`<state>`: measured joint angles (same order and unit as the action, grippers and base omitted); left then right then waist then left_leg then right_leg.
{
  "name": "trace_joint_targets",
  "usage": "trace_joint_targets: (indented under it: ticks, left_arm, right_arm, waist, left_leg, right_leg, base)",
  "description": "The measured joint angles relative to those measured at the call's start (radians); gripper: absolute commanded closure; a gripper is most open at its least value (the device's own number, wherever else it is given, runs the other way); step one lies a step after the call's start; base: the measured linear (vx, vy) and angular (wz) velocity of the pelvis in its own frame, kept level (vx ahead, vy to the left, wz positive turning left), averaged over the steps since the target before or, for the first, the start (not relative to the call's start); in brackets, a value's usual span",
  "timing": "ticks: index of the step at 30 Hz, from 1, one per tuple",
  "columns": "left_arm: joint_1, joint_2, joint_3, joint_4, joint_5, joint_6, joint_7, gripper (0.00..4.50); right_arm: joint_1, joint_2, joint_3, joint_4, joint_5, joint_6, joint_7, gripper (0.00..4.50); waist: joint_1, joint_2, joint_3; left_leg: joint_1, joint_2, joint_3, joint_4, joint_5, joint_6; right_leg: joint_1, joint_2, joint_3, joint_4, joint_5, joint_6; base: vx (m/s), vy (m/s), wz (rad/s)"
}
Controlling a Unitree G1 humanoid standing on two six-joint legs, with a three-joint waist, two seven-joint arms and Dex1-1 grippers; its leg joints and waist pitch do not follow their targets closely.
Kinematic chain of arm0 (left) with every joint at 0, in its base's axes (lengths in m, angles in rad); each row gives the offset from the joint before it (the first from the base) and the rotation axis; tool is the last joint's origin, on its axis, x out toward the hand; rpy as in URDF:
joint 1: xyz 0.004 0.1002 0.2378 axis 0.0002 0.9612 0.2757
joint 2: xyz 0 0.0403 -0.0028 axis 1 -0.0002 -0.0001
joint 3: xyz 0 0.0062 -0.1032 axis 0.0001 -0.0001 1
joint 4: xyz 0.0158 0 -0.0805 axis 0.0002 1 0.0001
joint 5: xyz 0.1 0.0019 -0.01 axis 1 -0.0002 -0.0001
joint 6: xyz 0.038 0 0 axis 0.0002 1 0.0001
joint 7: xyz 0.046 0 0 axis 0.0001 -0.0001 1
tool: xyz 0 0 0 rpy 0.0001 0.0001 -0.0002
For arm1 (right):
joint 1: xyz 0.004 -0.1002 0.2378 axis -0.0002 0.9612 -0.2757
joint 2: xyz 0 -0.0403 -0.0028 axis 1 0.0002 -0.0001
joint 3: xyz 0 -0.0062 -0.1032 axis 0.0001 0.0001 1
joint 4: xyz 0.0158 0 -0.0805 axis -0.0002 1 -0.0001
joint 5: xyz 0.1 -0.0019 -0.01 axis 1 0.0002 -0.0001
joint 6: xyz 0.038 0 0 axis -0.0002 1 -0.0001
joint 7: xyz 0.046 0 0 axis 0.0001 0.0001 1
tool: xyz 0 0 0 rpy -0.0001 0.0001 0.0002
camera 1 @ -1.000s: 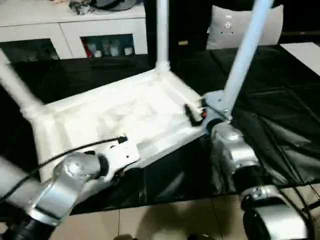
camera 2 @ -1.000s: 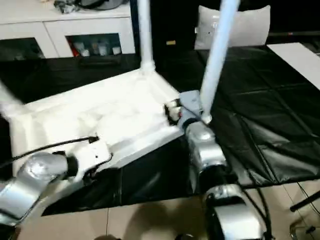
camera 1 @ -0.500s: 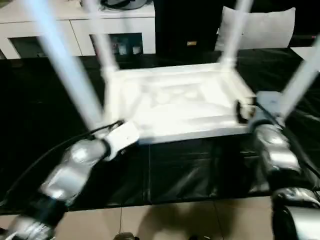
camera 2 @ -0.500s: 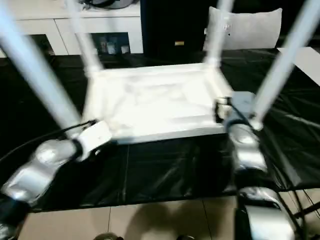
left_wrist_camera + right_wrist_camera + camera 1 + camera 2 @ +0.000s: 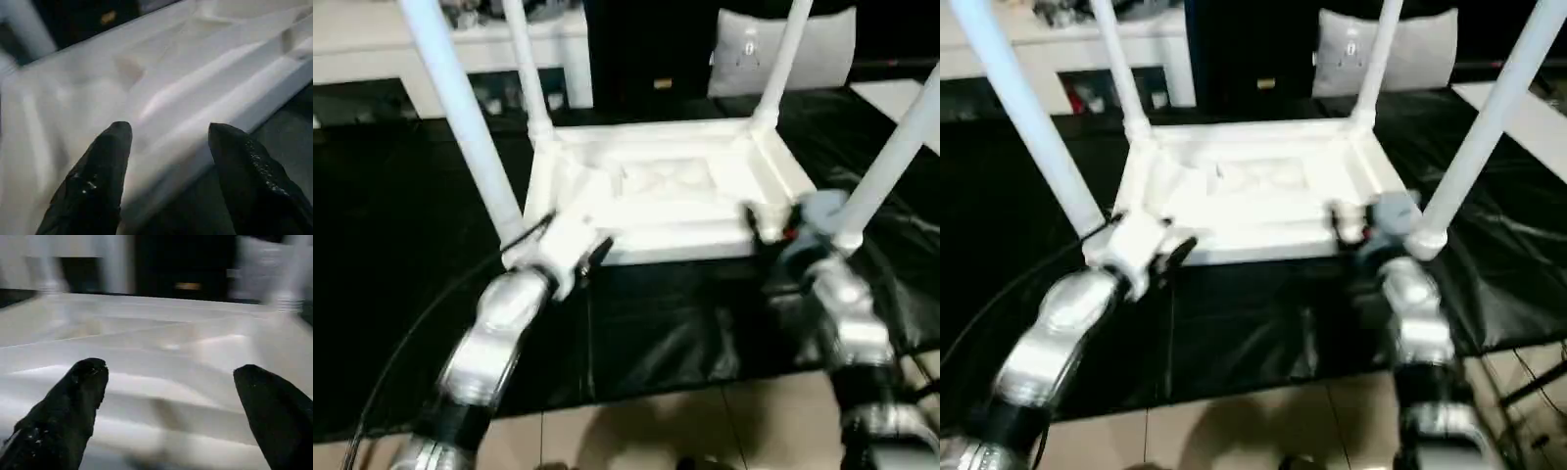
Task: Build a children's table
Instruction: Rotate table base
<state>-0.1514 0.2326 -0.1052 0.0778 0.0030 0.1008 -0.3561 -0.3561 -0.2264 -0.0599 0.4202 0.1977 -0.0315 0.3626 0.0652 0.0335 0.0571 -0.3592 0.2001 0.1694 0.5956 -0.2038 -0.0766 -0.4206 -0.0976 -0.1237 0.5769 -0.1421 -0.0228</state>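
Note:
The children's table [image 5: 666, 186] lies upside down on a black mat, ribbed underside up, with its legs standing in the corner sockets: near-left leg [image 5: 460, 108], far-left leg [image 5: 524, 59], far-right leg [image 5: 778, 69] and near-right leg [image 5: 891, 166]. My left gripper [image 5: 592, 250] is at the near-left corner, just beside that leg's socket. In the left wrist view its fingers [image 5: 105, 166] stand apart with the table's near rim [image 5: 205, 122] across the gap. My right gripper [image 5: 766, 223] sits at the near-right corner, open wide, its fingers [image 5: 73, 401] spread before the rim [image 5: 166, 396].
The black mat [image 5: 391, 196] covers a work table under the children's table, and pale tiles [image 5: 636, 431] show at its near edge. A long white cabinet [image 5: 372, 49] stands at the back left. A white cushion [image 5: 754, 49] leans at the back right.
The table has swung round from a skewed position to face me squarely, and the camera has shifted too. My left gripper's fingers have spread a little; both grippers stay at the near corners.

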Motion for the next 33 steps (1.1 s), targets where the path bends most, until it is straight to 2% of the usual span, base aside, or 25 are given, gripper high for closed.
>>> trace_joint_targets:
  ticks: [6,8,10,13,16,20,22,24,27,30,33]
  left_arm:
    - [0.218,-0.018,0.077,-0.202,-0.030,-0.016,0.068,1.04]
    - [0.258,-0.048,0.119,-0.238,-0.041,-0.019,0.107,1.04]
    - [0.260,-0.058,0.152,-0.251,-0.047,-0.019,0.137,1.04]
    - [0.213,-0.039,0.186,-0.237,-0.050,-0.011,0.152,1.04]
    - [0.122,-0.023,0.186,-0.163,-0.057,-0.010,0.141,1.04]
    - [-0.015,-0.007,0.190,-0.039,-0.070,-0.009,0.122,1.04]
    - [-0.052,-0.007,0.193,0.009,-0.083,-0.011,0.108,1.04]
    - [-0.130,0.000,0.194,0.122,-0.088,-0.031,0.079,1.04]
    - [-0.241,0.032,0.196,0.266,-0.091,-0.064,0.027,1.04]
    - [-0.283,0.037,0.208,0.321,-0.157,-0.060,-0.094,1.04]
    - [-0.290,0.058,0.206,0.322,-0.236,-0.024,-0.255,1.04]
  right_arm:
    - [0.131,0.004,0.028,-0.215,0.055,0.096,0.042,0.00]
    - [0.182,-0.005,0.046,-0.283,0.070,0.131,0.063,0.00]
    - [0.214,-0.019,0.073,-0.327,0.069,0.167,0.082,0.00]
    - [0.252,-0.030,0.085,-0.381,0.047,0.291,0.046,0.00]
    - [0.286,-0.037,0.095,-0.397,0.034,0.351,0.019,0.00]
    - [0.311,-0.008,0.096,-0.414,0.023,0.437,-0.057,0.00]
    - [0.314,0.005,0.086,-0.416,0.023,0.462,-0.084,0.00]
    - [0.305,0.017,0.058,-0.399,0.023,0.467,-0.119,0.00]
    - [0.246,0.017,0.019,-0.335,0.021,0.452,-0.158,0.00]
    - [0.170,-0.017,-0.016,-0.220,0.012,0.410,-0.170,0.00]
    - [0.109,-0.049,-0.051,-0.135,0.004,0.381,-0.167,0.00]
  waist:
    - [0.018,-0.019,0.001]
    - [0.020,-0.027,0.002]
    - [0.021,-0.032,0.003]
    - [0.020,-0.038,0.004]
    - [0.018,-0.039,0.004]
    - [0.004,-0.039,0.004]
    - [-0.003,-0.039,0.004]
    - [-0.006,-0.039,0.004]
    - [-0.006,-0.038,0.003]
    - [-0.002,-0.038,0.003]
    - [0.013,-0.038,0.003]
  left_leg:
    - [0.003,0.003,0.000,0.000,-0.004,-0.006]
    - [0.003,0.003,0.000,0.000,-0.004,-0.008]
    - [0.008,0.003,0.000,0.000,-0.004,-0.008]
    - [0.008,0.003,-0.003,0.000,-0.004,-0.008]
    - [0.008,0.003,-0.005,-0.001,-0.004,-0.008]
    - [0.009,0.002,-0.005,-0.001,-0.004,-0.007]
    - [0.008,0.001,-0.004,-0.001,-0.005,-0.005]
    - [0.008,0.000,-0.003,-0.001,-0.006,-0.004]
    - [0.008,-0.001,-0.003,-0.003,-0.007,-0.005]
    - [0.008,0.000,-0.001,-0.005,-0.007,-0.006]
    - [0.007,0.000,0.001,-0.005,-0.007,-0.006]
  right_leg:
    - [0.002,0.003,0.001,-0.001,0.000,0.000]
    - [0.002,0.005,0.001,-0.002,0.000,0.000]
    - [0.004,0.005,0.001,-0.003,0.000,0.000]
    - [0.007,0.007,0.001,-0.009,0.000,0.001]
    - [0.013,0.008,0.000,-0.020,0.000,0.001]
    - [0.018,0.007,0.001,-0.031,0.001,0.003]
    - [0.018,0.007,0.003,-0.031,0.001,0.003]
    - [0.017,0.007,0.004,-0.030,0.003,0.003]
    - [0.015,0.005,0.006,-0.024,0.010,0.006]
    - [0.010,0.005,0.006,-0.014,0.003,0.004]
    - [0.003,0.004,0.007,-0.002,-0.002,-0.004]
  base:
    - [0.000,0.000,0.00]
    - [0.000,0.000,0.00]
    - [0.000,0.000,0.00]
    - [0.000,0.000,0.00]
    - [0.000,0.000,0.00]
    - [0.000,0.000,0.00]
    - [0.000,0.000,0.00]
    - [0.000,0.000,0.00]
    - [0.000,0.000,0.00]
    - [0.000,0.000,0.00]
    - [0.000,0.000,0.00]
